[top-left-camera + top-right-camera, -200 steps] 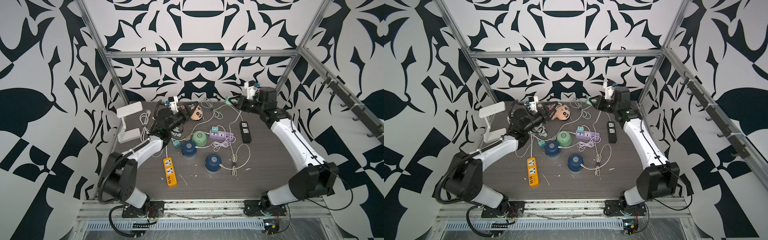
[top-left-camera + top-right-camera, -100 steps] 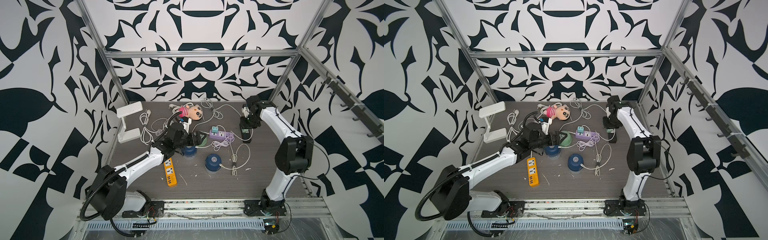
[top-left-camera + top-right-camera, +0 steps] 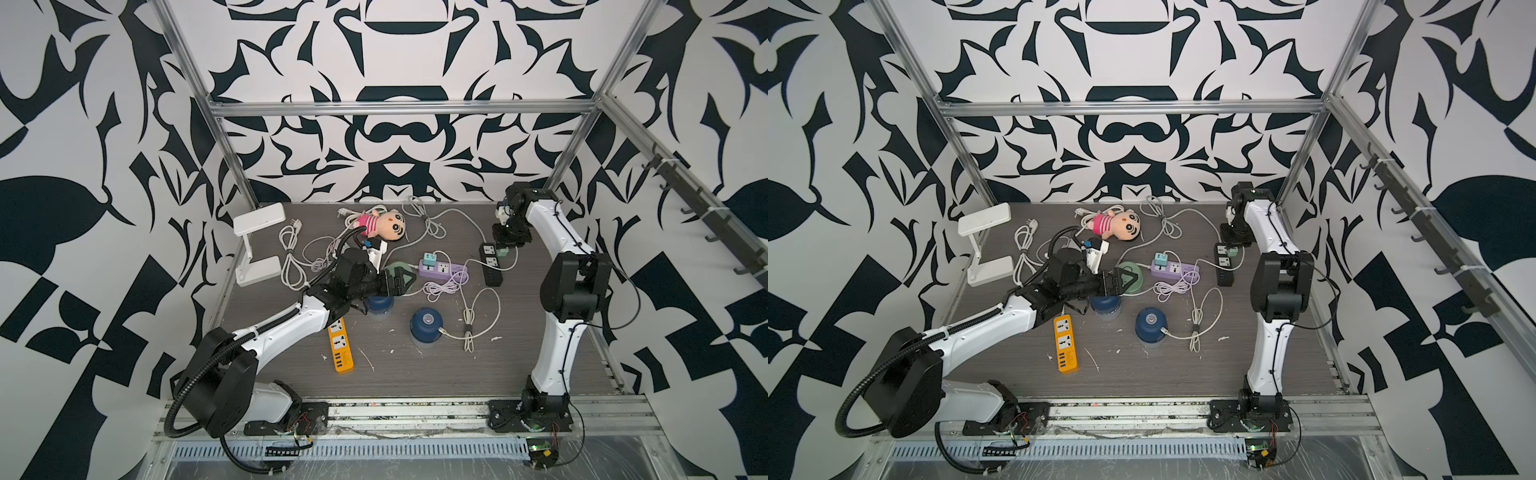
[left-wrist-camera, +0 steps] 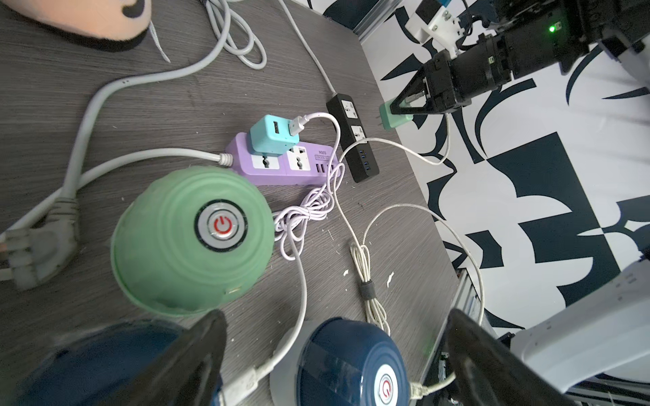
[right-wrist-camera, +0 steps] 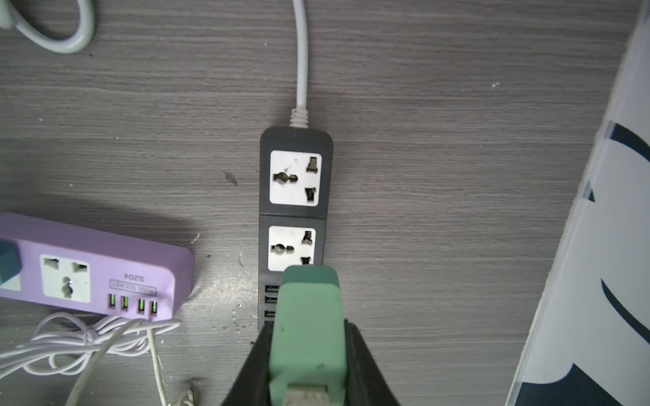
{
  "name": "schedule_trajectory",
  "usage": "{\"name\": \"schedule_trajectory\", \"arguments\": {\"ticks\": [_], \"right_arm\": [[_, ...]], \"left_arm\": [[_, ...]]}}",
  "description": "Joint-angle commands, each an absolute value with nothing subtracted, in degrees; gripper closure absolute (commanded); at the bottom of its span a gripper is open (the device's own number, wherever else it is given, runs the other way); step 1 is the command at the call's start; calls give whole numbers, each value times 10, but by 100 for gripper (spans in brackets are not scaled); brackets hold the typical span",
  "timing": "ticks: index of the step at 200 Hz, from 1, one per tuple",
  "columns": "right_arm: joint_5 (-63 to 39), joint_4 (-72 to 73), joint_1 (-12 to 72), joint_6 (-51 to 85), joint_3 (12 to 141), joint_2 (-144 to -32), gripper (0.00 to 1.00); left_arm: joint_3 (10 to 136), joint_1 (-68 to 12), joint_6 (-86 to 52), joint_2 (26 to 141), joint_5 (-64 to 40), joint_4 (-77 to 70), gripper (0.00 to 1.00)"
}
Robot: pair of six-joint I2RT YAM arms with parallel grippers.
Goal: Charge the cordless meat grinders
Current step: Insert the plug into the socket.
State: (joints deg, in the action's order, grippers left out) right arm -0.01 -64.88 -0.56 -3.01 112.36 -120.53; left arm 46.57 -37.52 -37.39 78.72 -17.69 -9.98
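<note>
Three cordless meat grinders stand mid-table. The mint green one [image 3: 394,267] [image 4: 191,239] is partly covered in both top views by my left gripper [image 3: 400,281] [image 3: 1128,281], which hovers open over it, holding nothing. One dark blue grinder [image 3: 380,305] sits under that wrist. The other dark blue grinder [image 3: 427,326] [image 4: 351,362] has a white cable plugged into its side. My right gripper [image 3: 504,246] [image 5: 307,337] is shut on a green plug adapter [image 5: 307,327] [image 4: 395,117], held just above the black power strip [image 3: 490,264] [image 5: 295,197].
A purple power strip [image 3: 442,270] carries a teal adapter [image 3: 430,261] with a cable. An orange power strip [image 3: 340,345] lies front left. A doll [image 3: 384,224], a white stand [image 3: 257,241] and loose coiled cables [image 3: 293,257] fill the back. A tied cable bundle [image 3: 467,316] lies right of centre.
My left arm swung from the back near the doll to over the green grinder. My right arm came down from the back with the adapter to the black strip.
</note>
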Motion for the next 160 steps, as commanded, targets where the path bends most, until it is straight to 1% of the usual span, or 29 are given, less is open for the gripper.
{"name": "schedule_trajectory", "arguments": {"ticks": [1,66,160], "right_arm": [[-19,-693,-7,-48,1156,-1206,100],[-26,-694,-12,-57,1158,-1236,100],[-28,-680,-18,-64,1159,-1250,100]], "left_arm": [[462,-375,-361,794,-190,-117,1],[455,-371,-352,794,-190,-110,1],[455,-366,-356,805,-202,-111,1]]}}
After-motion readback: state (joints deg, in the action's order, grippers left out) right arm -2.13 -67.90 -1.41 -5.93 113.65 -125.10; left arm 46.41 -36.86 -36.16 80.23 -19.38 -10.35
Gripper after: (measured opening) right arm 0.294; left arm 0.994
